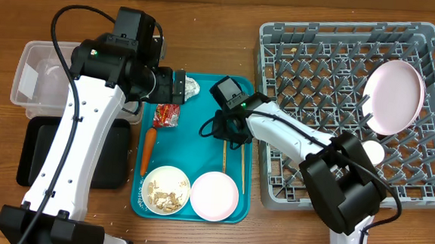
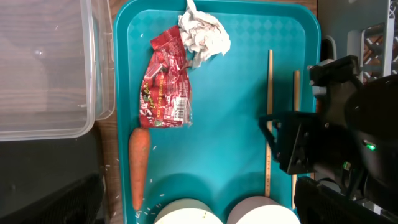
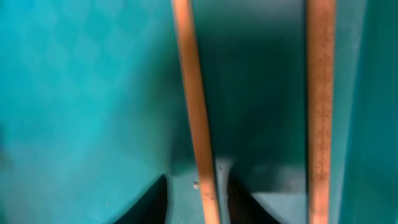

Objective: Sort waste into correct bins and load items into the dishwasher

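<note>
Two wooden chopsticks [image 1: 242, 169] lie on the teal tray [image 1: 201, 147]. My right gripper [image 1: 228, 129] is low over them. In the right wrist view its open fingertips [image 3: 199, 199] straddle the left chopstick [image 3: 189, 93]; the other chopstick [image 3: 320, 93] lies to the right. My left gripper [image 1: 176, 88] hovers by the crumpled tissue [image 1: 191, 88]; its fingers do not show clearly. The red snack wrapper [image 2: 165, 81] and crumpled tissue [image 2: 202, 34] lie at the tray's far end. A bowl with crumbs [image 1: 166, 189] and an empty bowl [image 1: 214, 194] sit at the tray's near end. The plate [image 1: 393, 95] and cup [image 1: 372, 152] stand in the grey rack [image 1: 283, 43].
A carrot [image 1: 148, 149] lies along the tray's left side. The clear tub [image 1: 42, 81] and the black tray [image 1: 30, 152] sit left of the teal tray. Loose crumbs lie around the carrot tip [image 2: 138, 202].
</note>
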